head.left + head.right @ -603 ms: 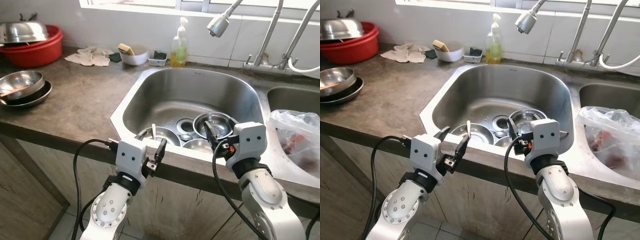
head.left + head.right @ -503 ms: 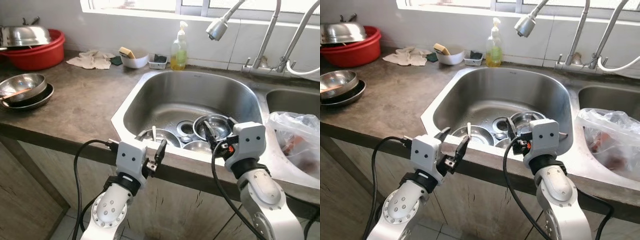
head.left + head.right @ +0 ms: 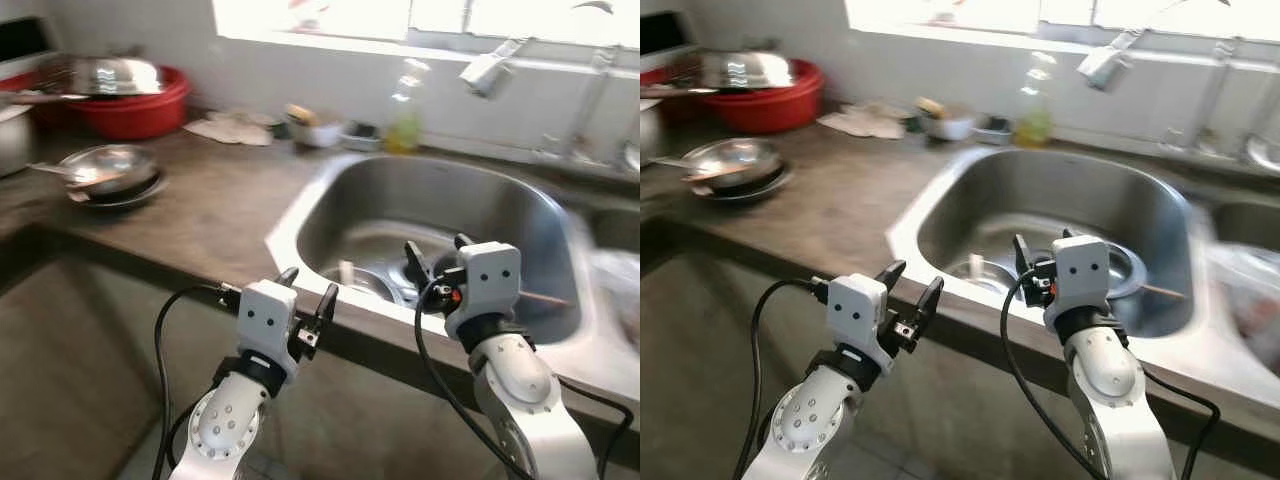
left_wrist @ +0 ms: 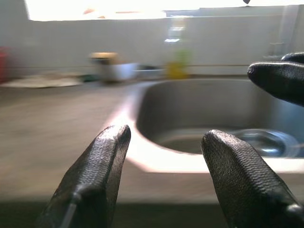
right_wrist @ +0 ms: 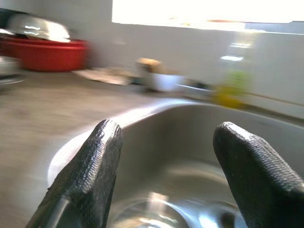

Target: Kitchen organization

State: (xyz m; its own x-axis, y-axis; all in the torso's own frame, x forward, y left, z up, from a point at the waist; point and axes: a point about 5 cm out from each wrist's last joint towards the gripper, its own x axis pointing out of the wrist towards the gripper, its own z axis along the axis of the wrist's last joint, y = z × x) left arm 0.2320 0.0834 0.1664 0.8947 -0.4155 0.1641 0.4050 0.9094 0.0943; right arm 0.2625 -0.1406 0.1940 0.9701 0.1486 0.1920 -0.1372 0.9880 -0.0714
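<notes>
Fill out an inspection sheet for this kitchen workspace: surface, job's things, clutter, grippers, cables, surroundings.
Surface: dark grey countertop beside a steel sink; pictures blurred.
Job's things: steel bowls in the sink basin; stacked steel bowls on the counter; red basin holding a steel lid.
Clutter: cloth, small white bowl, soap bottle by the wall.
Grippers: left gripper open, at the counter's front edge; right gripper open, at the sink's front rim; both hold nothing.
Cables: black cable looping from the left wrist, another at the right.
Surroundings: bright window, spray tap above the sink.
</notes>
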